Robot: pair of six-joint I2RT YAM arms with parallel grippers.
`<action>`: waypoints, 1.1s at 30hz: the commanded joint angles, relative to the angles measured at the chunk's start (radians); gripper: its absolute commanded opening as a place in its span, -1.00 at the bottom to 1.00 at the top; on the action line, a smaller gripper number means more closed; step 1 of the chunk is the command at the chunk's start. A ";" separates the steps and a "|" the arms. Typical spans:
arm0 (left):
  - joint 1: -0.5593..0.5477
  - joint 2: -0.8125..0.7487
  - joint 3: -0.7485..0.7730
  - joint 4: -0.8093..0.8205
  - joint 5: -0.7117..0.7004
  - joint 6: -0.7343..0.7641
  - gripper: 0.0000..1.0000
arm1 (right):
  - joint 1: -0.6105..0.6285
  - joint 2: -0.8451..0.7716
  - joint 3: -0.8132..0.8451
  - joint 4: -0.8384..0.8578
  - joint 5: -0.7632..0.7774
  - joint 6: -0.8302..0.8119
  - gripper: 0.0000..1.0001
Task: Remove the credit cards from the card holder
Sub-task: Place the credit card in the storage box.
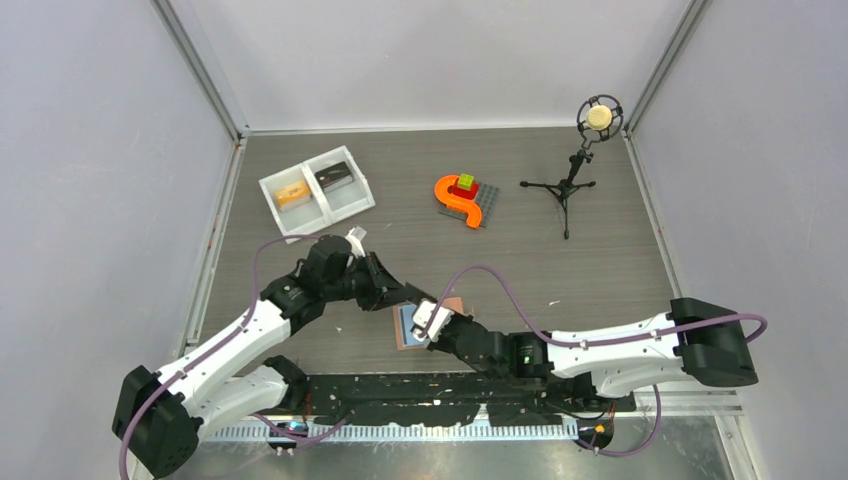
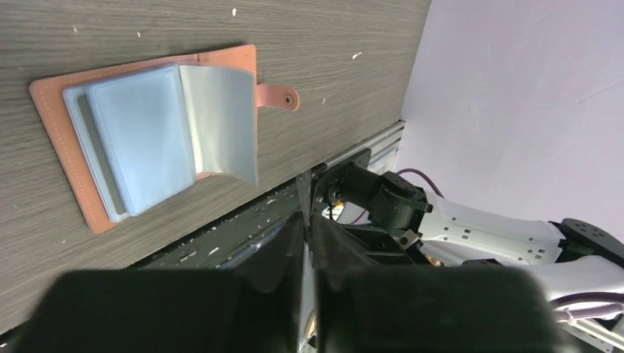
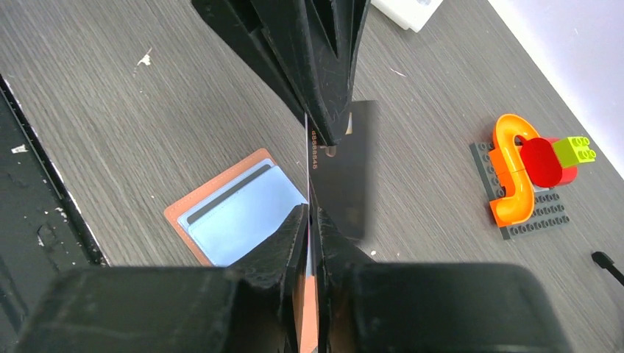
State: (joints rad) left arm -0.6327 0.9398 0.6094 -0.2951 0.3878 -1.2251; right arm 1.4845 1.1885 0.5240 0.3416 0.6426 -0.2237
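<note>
**Both claws on one dark card above the open holder**

The left claw (image 3: 330, 138) was pressed together on one end of a dark credit card (image 3: 355, 176), held on edge above the card holder (image 2: 65, 140). The right claw (image 3: 309, 215) met it from the other side, its fingers nearly together with the card's other end pinched in the slit between them.

The holder lay spread open on the bench (image 1: 560, 280) beneath both claws, blue pockets up and one clear leaf curling upward. A dark strip ran along one pocket's edge; I could not tell whether it was a card.

Beyond the holder to the left sat one white tray (image 1: 300, 164) with two compartments. A tan block (image 1: 291, 195) lay in the left one and a dark object (image 1: 333, 176) in the right. Beyond the holder stood one orange toy (image 1: 455, 198) on a grey plate (image 3: 533, 220). Far beyond the holder to the right stood one microphone (image 1: 598, 117).
</note>
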 commanded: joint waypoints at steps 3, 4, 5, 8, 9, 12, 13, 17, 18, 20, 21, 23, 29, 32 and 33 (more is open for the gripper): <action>0.003 0.016 0.012 0.092 0.057 0.092 -1.00 | 0.011 -0.059 0.028 -0.010 -0.028 0.067 -0.39; 0.002 0.017 0.012 0.095 0.060 0.119 -1.00 | 0.009 -0.072 0.019 -0.023 -0.030 0.092 -0.35; 0.003 0.018 0.013 0.097 0.059 0.154 -1.00 | 0.007 -0.106 0.012 -0.050 -0.044 0.123 -0.27; 0.003 0.013 0.000 0.121 0.058 0.263 -1.00 | -0.032 -0.194 0.000 -0.106 -0.109 0.194 -0.17; 0.003 0.010 -0.007 0.125 0.057 0.294 -1.00 | -0.047 -0.239 0.000 -0.140 -0.147 0.233 -0.15; 0.004 0.003 -0.012 0.105 0.032 0.385 -1.00 | -0.159 -0.309 0.024 -0.238 -0.241 0.325 -0.15; 0.004 -0.004 -0.021 0.113 0.026 0.409 -1.00 | -0.189 -0.338 0.035 -0.277 -0.306 0.369 -0.15; 0.005 -0.026 -0.067 0.209 0.092 0.472 -1.00 | -0.386 -0.382 0.042 -0.308 -0.582 0.464 -0.15; 0.004 -0.029 -0.064 0.211 0.111 0.490 -1.00 | -0.438 -0.383 0.043 -0.309 -0.635 0.475 -0.15; 0.004 -0.030 -0.055 0.204 0.163 0.527 -1.00 | -0.493 -0.373 0.050 -0.299 -0.805 0.486 -0.15; 0.005 -0.026 -0.045 0.189 0.187 0.550 -1.00 | -0.506 -0.367 0.059 -0.300 -0.839 0.479 -0.15; 0.004 -0.014 -0.013 0.139 0.237 0.595 -1.00 | -0.553 -0.342 0.077 -0.309 -0.923 0.457 -0.15; 0.004 -0.006 0.023 0.088 0.287 0.638 -1.00 | -0.617 -0.228 0.130 -0.307 -1.115 0.443 -0.22; 0.004 -0.006 0.016 0.100 0.315 0.642 -1.00 | -0.620 -0.203 0.121 -0.250 -1.158 0.468 -0.20; 0.004 -0.005 0.017 0.097 0.324 0.648 -1.00 | -0.621 -0.198 0.122 -0.244 -1.168 0.469 -0.19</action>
State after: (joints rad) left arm -0.6327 0.9363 0.5941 -0.2005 0.6392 -0.6205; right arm 0.8684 0.9794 0.6132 0.0254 -0.3943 0.2214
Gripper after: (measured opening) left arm 0.012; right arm 0.397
